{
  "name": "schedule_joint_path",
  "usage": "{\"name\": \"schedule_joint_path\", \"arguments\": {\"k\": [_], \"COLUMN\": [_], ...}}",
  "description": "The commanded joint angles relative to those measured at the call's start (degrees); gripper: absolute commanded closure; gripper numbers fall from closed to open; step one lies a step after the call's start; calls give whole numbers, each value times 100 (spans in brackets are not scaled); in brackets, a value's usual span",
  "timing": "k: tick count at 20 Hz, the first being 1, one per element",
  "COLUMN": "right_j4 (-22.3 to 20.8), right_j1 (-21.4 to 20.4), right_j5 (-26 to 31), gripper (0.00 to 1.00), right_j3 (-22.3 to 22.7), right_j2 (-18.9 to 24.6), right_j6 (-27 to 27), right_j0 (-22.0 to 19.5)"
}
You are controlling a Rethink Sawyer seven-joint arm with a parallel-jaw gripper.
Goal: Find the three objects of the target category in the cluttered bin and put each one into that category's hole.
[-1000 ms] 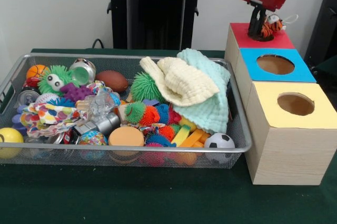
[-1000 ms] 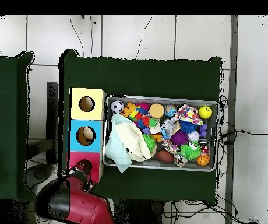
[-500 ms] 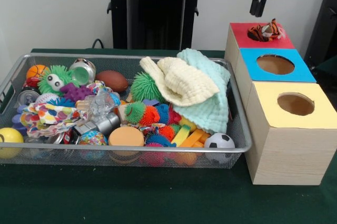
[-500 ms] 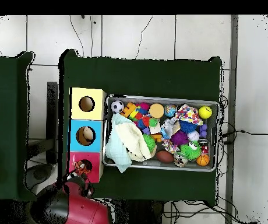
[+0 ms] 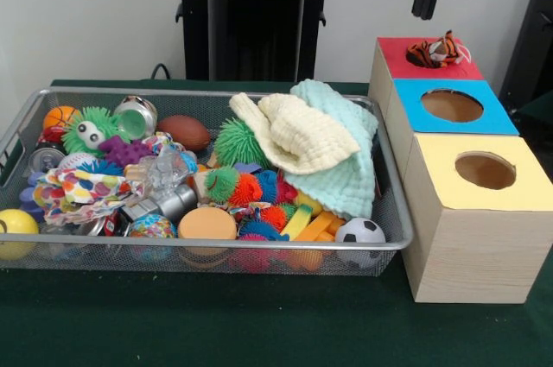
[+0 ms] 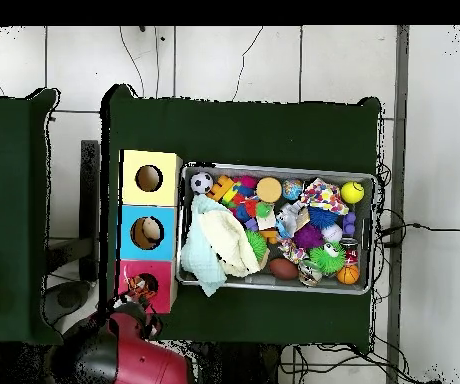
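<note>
A small orange striped tiger plush (image 5: pixel 436 49) lies across the hole of the red-topped box (image 5: pixel 391 54), partly sticking out. My gripper (image 5: pixel 424 11) hangs open a short way above it, touching nothing. From overhead the tiger plush (image 6: pixel 141 287) shows on the red box (image 6: pixel 160 275), with the red arm (image 6: pixel 124 355) just below it. The wire bin (image 5: pixel 216 247) holds a heap of toys: spiky balls, a soccer ball (image 5: pixel 360 230), a brown football (image 5: pixel 184 132) and cans.
A blue-topped box (image 5: pixel 501 121) and a yellow-topped box (image 5: pixel 432 155) stand in a row with the red one, right of the bin. Something pale lies in the blue hole (image 6: pixel 147 232). A yellow cloth (image 5: pixel 298 134) and a mint cloth (image 5: pixel 346 173) cover the bin's right end.
A second ago my gripper was shut on the tiger plush at the red hole. It has let go and risen; the plush stays on the hole.
</note>
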Motion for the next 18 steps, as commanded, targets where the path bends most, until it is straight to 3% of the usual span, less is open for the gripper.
{"name": "schedule_joint_path", "arguments": {"k": [1, 18], "right_j4": [28, 551], "right_j1": [1, 349], "right_j5": [33, -1097], "gripper": [100, 100], "right_j3": [-207, 56], "right_j2": [190, 975], "right_j6": [1100, 1513], "right_j0": [-52, -151]}}
